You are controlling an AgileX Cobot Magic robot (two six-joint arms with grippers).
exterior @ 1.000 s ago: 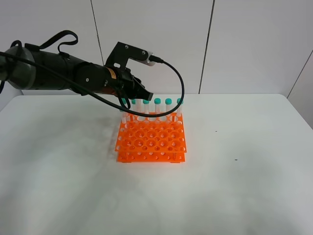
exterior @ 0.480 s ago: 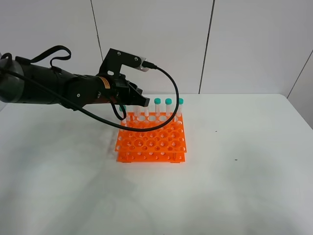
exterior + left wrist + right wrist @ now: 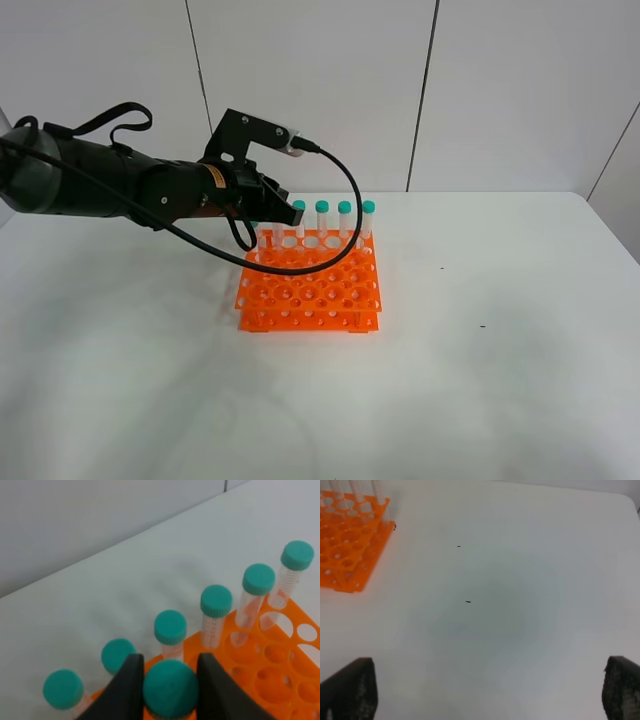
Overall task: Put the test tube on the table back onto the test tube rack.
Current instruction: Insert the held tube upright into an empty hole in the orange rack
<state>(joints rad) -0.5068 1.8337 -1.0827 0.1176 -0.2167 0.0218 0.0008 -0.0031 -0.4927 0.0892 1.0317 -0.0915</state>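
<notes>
The slim clear test tube (image 3: 171,689) with a teal screw cap is off the plain white table (image 3: 500,380), clamped by its cap in the left gripper (image 3: 171,672) jaws over the bright orange plastic rack (image 3: 310,290), just in front of the back-row tubes (image 3: 216,601), so probably only seating and release remain, while the right gripper (image 3: 485,685) jaws stand wide apart.

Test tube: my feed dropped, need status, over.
Left gripper shut on the test tube, over the test tube rack beside the back-row tubes. Whether seated: cannot tell. Right gripper open, empty, over the table. Nothing in the way.
</notes>
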